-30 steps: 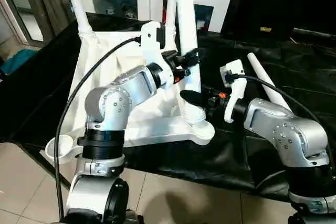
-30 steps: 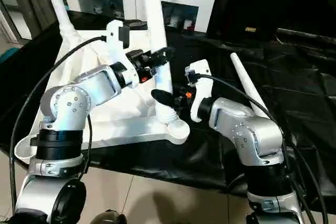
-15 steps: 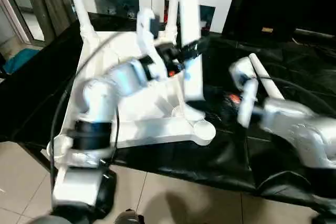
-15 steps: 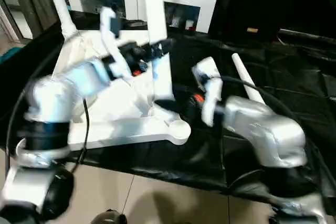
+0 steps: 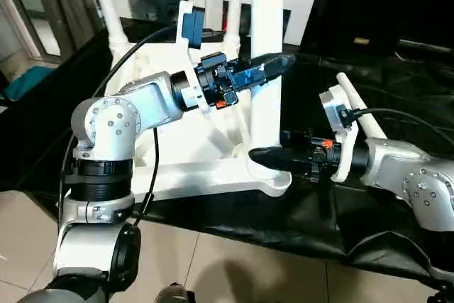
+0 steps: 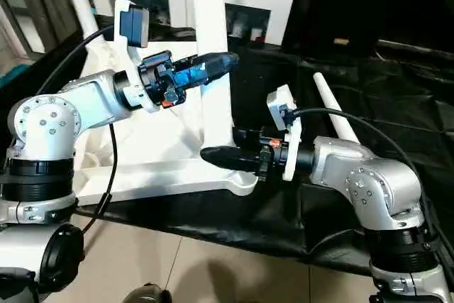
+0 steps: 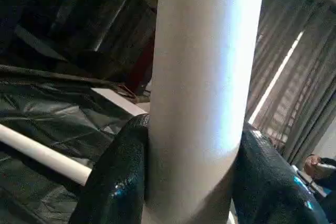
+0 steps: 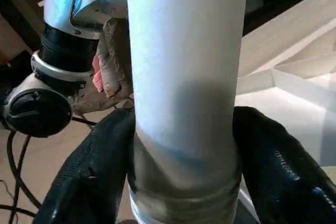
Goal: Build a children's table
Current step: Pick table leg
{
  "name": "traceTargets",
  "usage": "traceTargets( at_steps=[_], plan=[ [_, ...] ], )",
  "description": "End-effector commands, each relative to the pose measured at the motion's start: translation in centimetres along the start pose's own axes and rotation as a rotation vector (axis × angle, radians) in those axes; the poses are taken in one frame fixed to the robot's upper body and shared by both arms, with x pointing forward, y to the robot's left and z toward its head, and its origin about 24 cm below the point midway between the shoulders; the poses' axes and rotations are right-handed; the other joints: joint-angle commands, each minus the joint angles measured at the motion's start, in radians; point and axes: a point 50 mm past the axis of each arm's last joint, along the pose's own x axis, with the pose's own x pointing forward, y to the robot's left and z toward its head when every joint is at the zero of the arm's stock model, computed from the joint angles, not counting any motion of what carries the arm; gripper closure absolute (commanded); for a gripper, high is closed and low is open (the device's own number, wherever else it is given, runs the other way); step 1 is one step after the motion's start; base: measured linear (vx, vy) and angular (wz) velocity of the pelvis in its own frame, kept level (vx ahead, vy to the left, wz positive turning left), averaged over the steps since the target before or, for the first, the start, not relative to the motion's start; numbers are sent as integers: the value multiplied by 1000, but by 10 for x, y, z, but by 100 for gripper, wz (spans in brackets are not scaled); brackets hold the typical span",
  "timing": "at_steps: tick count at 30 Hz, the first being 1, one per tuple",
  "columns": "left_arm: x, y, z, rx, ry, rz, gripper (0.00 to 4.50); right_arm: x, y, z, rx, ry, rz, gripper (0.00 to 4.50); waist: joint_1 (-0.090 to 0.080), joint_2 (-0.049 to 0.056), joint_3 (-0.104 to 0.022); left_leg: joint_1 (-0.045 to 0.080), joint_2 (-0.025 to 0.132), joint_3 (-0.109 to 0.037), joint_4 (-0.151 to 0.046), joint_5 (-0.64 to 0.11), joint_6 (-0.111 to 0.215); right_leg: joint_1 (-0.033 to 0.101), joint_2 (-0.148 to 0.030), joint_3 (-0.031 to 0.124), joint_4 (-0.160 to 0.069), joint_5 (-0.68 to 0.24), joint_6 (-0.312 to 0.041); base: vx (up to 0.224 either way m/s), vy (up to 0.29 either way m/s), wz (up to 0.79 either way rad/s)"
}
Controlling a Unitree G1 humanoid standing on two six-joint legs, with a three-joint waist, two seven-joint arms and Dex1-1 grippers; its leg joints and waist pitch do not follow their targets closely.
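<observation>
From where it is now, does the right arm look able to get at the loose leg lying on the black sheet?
Probably yes. The loose leg lies bare just beside the right forearm, nothing on it. But the right hand is straddling the upright leg and must back off first.

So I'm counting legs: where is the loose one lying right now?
In the left eye view the loose leg lies on the black sheet at the right, behind the right hand and off the tabletop.

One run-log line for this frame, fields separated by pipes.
left gripper: shut on upright white plastic leg | right gripper: around leg near base | white ribbed tabletop: upside down | spare leg: lying on black sheet
</observation>
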Motion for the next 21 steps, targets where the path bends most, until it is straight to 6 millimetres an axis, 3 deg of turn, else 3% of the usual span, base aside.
traceTargets(
  at_steps=[1, 8, 10, 12, 13, 14, 15, 16, 17, 18, 21],
  plan=[
    [12, -14, -2, -19, 19, -143, 261, -4, -5, -1, 17, 5, -39, 185, 0, 1, -75, 30, 66, -41, -75, -236, -51, 42, -86, 51, -84, -339, -143, 0, 0, 0],
    [12, -13, -2, -12, 14, -134, 261, -2, -5, -2, 17, 0, -44, 188, -1, 2, -76, 30, 66, -40, -74, -225, -50, 43, -85, 51, -81, -313, -148, 0, 0, 0],
    [14, -5, -1, 2, -5, -36, 261, -2, -5, -3, 15, -5, -57, 188, 0, 6, -77, 30, 65, -40, -74, -223, -50, 43, -84, 51, -80, -299, -154, 0, 0, 0],
    [17, 8, 3, 22, -42, 103, 191, -1, -7, -3, 7, -6, -79, 188, 1, 7, -77, 33, 66, -39, -72, -233, -51, 40, -83, 51, -84, -295, -157, 0, 0, 0],
    [17, 9, 4, 26, -45, 114, 191, -1, -7, -3, 6, -7, -81, 188, 2, 4, -77, 34, 65, -39, -72, -238, -51, 42, -85, 51, -85, -303, -156, 0, 0, 0],
    [18, 11, 4, 35, -52, 140, 191, -1, -7, -3, 3, -8, -88, 188, 4, 10, -77, 32, 66, -41, -73, -237, -54, 43, -86, 51, -84, -304, -155, 0, 0, 0],
    [18, 11, 4, 35, -52, 140, 188, -1, -7, -3, 3, -8, -88, 188, 2, 5, -78, 30, 65, -42, -74, -237, -58, 47, -84, 50, -84, -302, -149, 0, 0, 0],
    [19, 15, 6, 56, -61, 203, 177, 0, -9, -3, -1, -10, -102, 188, 1, 4, -77, 27, 66, -44, -76, -237, -56, 48, -85, 50, -83, -299, -141, 0, 0, 0],
    [20, 21, 5, 88, -46, 300, 161, 2, -11, -3, -12, -11, -132, 188, 1, 10, -78, 29, 67, -45, -75, -240, -58, 47, -84, 50, -82, -298, -138, 0, 0, 0],
    [22, 25, 3, 105, -34, 365, 152, 4, -14, -3, -23, -8, -163, 188, -3, 4, -77, 28, 65, -45, -75, -244, -60, 46, -85, 50, -85, -309, -129, 0, 0, 0],
    [22, 28, 2, 110, -42, 420, 148, 6, -17, -3, -37, -2, -202, 188, -4, 5, -78, 26, 62, -42, -72, -225, -49, 48, -84, 50, -88, -319, -120, 0, 0, 0]
  ],
)
